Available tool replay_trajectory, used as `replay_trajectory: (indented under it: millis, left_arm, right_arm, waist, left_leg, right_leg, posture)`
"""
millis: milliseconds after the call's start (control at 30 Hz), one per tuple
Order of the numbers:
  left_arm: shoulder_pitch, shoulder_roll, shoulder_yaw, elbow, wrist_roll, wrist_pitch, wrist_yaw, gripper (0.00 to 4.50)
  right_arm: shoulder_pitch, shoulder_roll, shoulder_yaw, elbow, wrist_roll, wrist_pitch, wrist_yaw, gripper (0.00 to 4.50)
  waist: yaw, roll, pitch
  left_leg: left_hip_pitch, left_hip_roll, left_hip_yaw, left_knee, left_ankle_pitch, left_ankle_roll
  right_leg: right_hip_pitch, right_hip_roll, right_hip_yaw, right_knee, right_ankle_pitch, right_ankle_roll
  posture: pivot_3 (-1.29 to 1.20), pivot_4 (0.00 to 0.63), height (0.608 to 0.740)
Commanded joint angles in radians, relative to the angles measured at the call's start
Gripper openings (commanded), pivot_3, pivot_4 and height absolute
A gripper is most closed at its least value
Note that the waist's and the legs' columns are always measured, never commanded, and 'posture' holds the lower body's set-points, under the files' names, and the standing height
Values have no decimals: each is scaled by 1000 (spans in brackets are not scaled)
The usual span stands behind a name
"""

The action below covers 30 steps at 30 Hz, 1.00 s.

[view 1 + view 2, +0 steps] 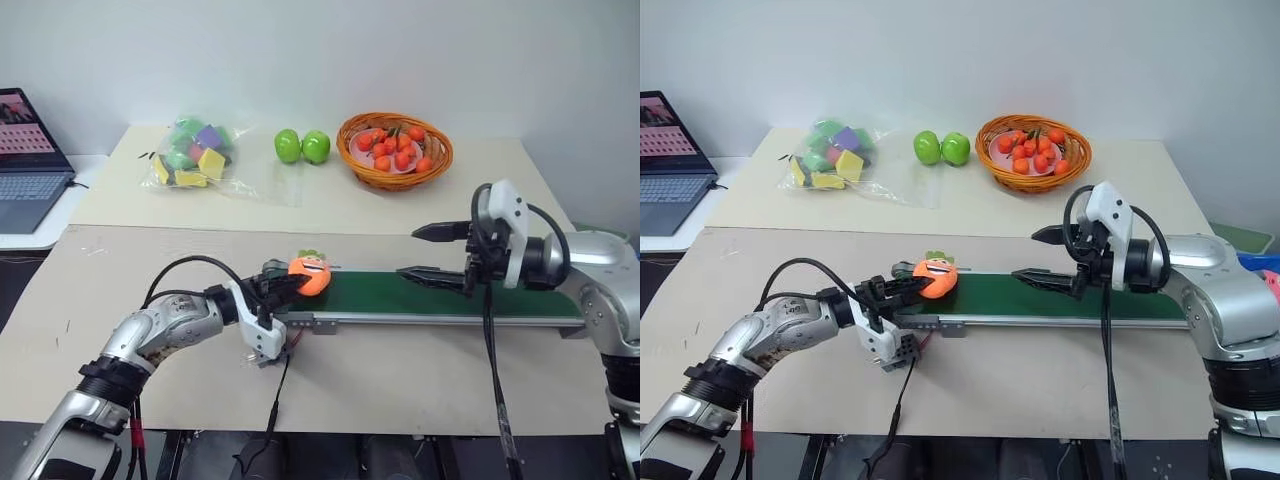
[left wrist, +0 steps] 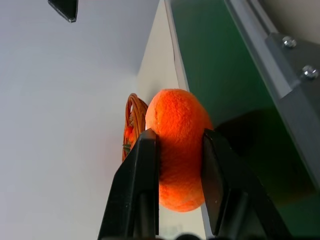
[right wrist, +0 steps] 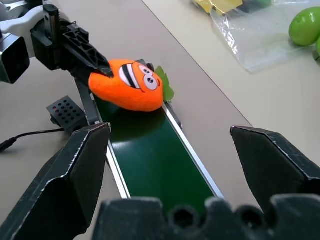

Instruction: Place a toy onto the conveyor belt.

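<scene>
**Carrot toy held over the belt's left end**

The long dark green conveyor belt with grey metal side rails (image 1: 450, 293) runs from the left gripper (image 1: 290, 284) across to beneath the right gripper (image 1: 425, 253), lying on a pale beige table top (image 1: 400, 380).

The left gripper is clamped on the orange carrot-shaped plush toy with a cartoon smiling face (image 1: 311, 275), its two black fingers (image 2: 142, 180) pressing the plush body from either side. The toy sits right at the belt's near-left end, just ahead of those fingers; whether it rests on the green surface or hangs just above cannot be told. Its long axis runs roughly across the belt, the green leafy top pointing away from the left gripper and toward the far side of the table, the face turned toward the right gripper.

The right gripper stands with its fingers spread wide, holding nothing, above the belt and well apart from the toy.

Just beside the left gripper, off the belt's rail, lies a small grey perforated box with a cable (image 3: 66, 111).

No readable writing shows.
</scene>
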<state>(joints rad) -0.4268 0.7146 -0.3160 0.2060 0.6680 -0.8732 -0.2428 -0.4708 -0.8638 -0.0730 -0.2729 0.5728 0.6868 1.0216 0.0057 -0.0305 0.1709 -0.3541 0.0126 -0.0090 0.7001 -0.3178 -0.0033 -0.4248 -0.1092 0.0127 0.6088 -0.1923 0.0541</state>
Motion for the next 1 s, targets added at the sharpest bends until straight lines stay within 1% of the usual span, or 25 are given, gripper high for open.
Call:
replay_trajectory:
  millis: [33,167,200,233,300,400,433,500,533,567,600,667,700,733,767,800,867,933,1000]
  left_arm:
    - [6,5,-35,56,16,-3,-26,1166]
    - [6,12,-56,96,12,-12,-55,1166]
    - [5,13,-59,103,12,-10,-61,1700]
    - [3,14,-62,109,11,-9,-65,1927]
    - [3,18,-66,118,-17,-14,-86,2680]
    - [14,28,-63,107,-74,-20,-116,3656]
    - [17,30,-60,104,-89,-19,-124,4113]
    - [26,37,-46,106,-173,-1,-162,4417]
    - [28,37,-34,107,-229,21,-188,4417]
    - [43,23,-4,93,-361,113,-249,4417]
    - [53,13,17,83,-453,180,-293,4417]
    - [82,-7,66,18,-730,449,-454,4417]
    - [91,-11,81,-9,-807,543,-505,4417]
    - [103,-3,100,-61,-928,685,-574,4417]
    - [109,2,115,-99,-999,780,-616,4417]
    - [104,-1,147,-131,-1084,901,-627,4417]
    - [85,-7,200,-171,-1200,1094,-634,4417]
    - [51,5,239,-202,-1293,1244,-660,4417]
    - [23,17,261,-229,-1351,1362,-679,4417]
  right_arm:
    - [-4,-22,-53,-32,19,-2,-4,4500]
    - [-5,-23,-55,-32,18,-2,-6,4500]
    - [-5,-23,-55,-32,17,-2,-7,4500]
    - [-5,-23,-56,-31,17,-3,-7,4500]
    - [-6,-22,-55,-29,15,-5,-7,4500]
    - [-7,-21,-52,-25,12,-10,-6,4500]
    - [-8,-20,-51,-23,11,-11,-5,4500]
    - [-9,-19,-49,-20,10,-13,-3,4500]
    - [-9,-20,-49,-19,9,-14,-2,4500]
    - [-8,-21,-49,-18,9,-15,-1,4500]
    - [-8,-21,-49,-17,8,-16,0,4500]
    - [-3,-28,-55,-14,7,-19,6,4500]
    - [-1,-30,-57,-13,7,-20,8,4500]
    - [2,-35,-61,-11,7,-21,12,4500]
    - [4,-38,-62,-10,6,-22,15,4500]
    - [5,-42,-65,-7,6,-23,18,4500]
    - [6,-50,-69,-2,5,-25,22,4500]
    - [6,-57,-73,2,5,-26,27,4500]
    - [7,-60,-75,3,6,-26,30,4500]
  waist:
    - [1,2,-1]
    - [2,6,-3]
    - [2,5,-3]
    - [4,6,-3]
    - [4,7,-4]
    - [-1,8,-5]
    - [-4,9,-5]
    - [-11,9,-6]
    - [-15,10,-6]
    - [-18,10,-6]
    - [-21,10,-6]
    - [-23,10,-6]
    - [-23,10,-6]
    - [-24,10,-6]
    - [-23,9,-5]
    - [-24,10,-5]
    - [-22,9,-5]
    - [-21,9,-5]
    - [-17,8,-4]
  left_leg:
    - [1,0,0,0,0,0]
    - [2,0,0,0,0,0]
    - [2,0,1,0,0,0]
    - [1,0,1,1,0,0]
    - [2,0,0,1,0,0]
    - [2,0,1,1,0,0]
    - [2,0,1,1,0,0]
    - [2,0,1,1,0,0]
    - [2,0,1,1,0,0]
    - [2,0,1,1,0,0]
    - [2,0,1,1,0,1]
    - [2,1,1,1,0,1]
    - [2,1,1,1,0,1]
    - [2,1,1,1,0,1]
    - [2,1,1,2,0,1]
    - [2,1,0,2,0,1]
    - [1,1,0,2,0,1]
    - [1,1,0,3,0,1]
    - [1,1,-1,3,0,1]
  right_leg:
    - [0,0,0,0,0,0]
    - [2,0,0,0,0,0]
    - [2,0,0,0,0,0]
    - [1,0,0,0,0,0]
    - [2,0,0,0,0,0]
    - [2,0,0,1,0,0]
    - [2,0,0,1,0,0]
    - [2,0,0,1,0,0]
    - [2,0,0,1,0,0]
    - [1,0,0,1,0,0]
    - [1,0,0,1,0,0]
    - [1,0,0,2,0,0]
    - [1,0,0,2,0,0]
    - [0,0,0,2,0,0]
    - [0,0,0,2,0,1]
    - [0,1,0,2,0,1]
    - [0,1,0,2,-1,1]
    - [0,1,0,2,-1,1]
    - [0,1,0,2,-1,1]
  posture:
    - [0,150,738]
    - [0,150,738]
    - [0,150,738]
    - [0,150,738]
    - [0,150,738]
    - [0,150,738]
    - [0,150,738]
    - [0,150,738]
    - [0,150,738]
    - [0,150,738]
    - [0,150,738]
    - [0,150,738]
    - [0,150,738]
    - [0,150,738]
    - [0,150,738]
    - [0,150,738]
    - [0,150,738]
    - [0,150,738]
    - [0,150,738]
